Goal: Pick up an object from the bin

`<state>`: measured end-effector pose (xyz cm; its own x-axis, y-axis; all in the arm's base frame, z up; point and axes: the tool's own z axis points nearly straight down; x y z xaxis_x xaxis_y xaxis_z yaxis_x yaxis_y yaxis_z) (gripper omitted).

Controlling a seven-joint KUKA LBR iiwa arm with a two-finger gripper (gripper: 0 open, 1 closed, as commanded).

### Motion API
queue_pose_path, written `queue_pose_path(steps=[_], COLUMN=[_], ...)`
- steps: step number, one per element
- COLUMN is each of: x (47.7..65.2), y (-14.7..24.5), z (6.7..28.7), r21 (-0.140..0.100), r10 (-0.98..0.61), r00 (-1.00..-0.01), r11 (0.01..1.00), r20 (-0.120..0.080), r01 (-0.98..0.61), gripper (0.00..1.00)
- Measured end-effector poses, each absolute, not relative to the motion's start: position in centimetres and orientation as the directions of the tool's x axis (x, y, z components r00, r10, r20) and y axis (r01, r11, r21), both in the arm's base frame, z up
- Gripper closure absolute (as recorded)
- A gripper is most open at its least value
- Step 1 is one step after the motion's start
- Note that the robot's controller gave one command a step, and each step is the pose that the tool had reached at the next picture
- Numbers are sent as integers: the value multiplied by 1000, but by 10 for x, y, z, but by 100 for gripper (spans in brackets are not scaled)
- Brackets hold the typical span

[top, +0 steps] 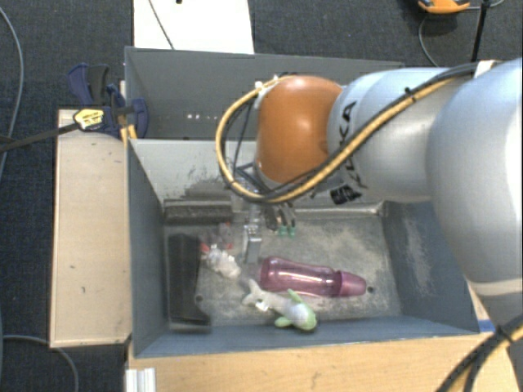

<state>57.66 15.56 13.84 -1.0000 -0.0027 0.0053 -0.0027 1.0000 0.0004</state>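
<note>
Purple bottle lying in grey bin, KUKA arm overhead

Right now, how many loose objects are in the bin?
4: black block at left, small whitish piece beside it, purple tube mid-floor, white-green toy at front. The arm may hide more.

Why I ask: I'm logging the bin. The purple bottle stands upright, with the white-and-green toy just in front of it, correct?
Not quite: the camera view shows the purple bottle lying on its side, not upright. The white-and-green toy does lie just in front of it.
</note>
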Motion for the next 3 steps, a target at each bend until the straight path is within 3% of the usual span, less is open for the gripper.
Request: queue_pose_path(steps=[1, 2, 3], x=[578, 559, 549], y=[155, 129, 108], z=[143, 130, 116], r21=[2, 3, 2], r10=[1, -61, -16], r00=[-1000, -998, -1000], r11=[1000, 998, 1000], r20=[-2, -3, -1], r01=[1, -61, -16], gripper=[0, 0, 0])
